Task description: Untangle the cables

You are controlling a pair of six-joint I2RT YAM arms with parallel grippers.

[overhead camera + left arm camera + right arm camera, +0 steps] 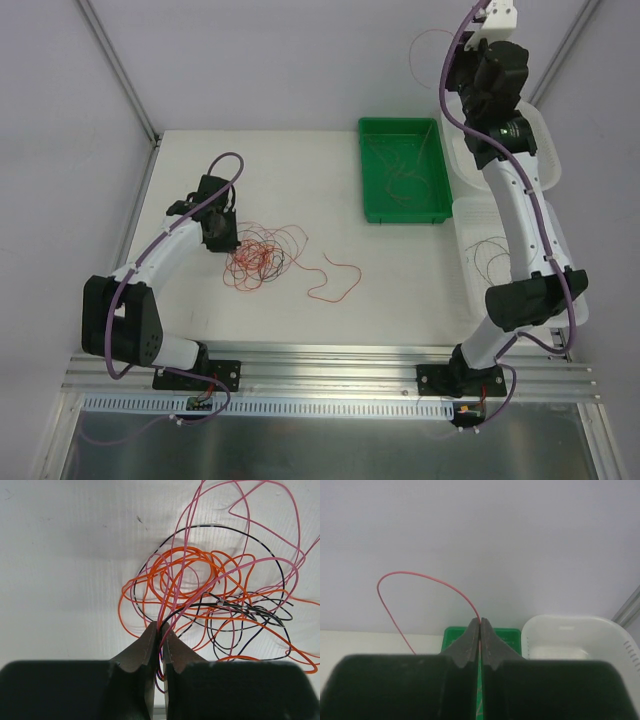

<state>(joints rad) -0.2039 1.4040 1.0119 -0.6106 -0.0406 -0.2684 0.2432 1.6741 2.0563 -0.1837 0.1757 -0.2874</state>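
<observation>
**Top external view.** The tangle of cables [262,258] lies on the worktop [400,300], left of centre, and the left fingers [222,240] are down at its left edge. One red strand [335,282] trails out of the tangle to the right. The right arm [515,200] is raised high above the green tray [400,216], which holds a few thin wires. A white bin [465,290] beside the tray holds dark ones.

**Left wrist view.** The left fingers are closed, and I see at least a pink and a dark strand pinched between them at the edge of the orange, pink and black loops. I judge this the main hazard. Pulling several strands at once would cinch the knot or drag the whole bundle, and no single cable would come free.

**Right wrist view.** The right fingers [470,640] are clamped on a single red cable [420,577], which arcs up and left and then drops out of sight. The tray and bin lie below. I cannot tell where the cable's far end hangs. So thin a cable may slip from the pinch, or spring aside on release and miss the tray.
</observation>
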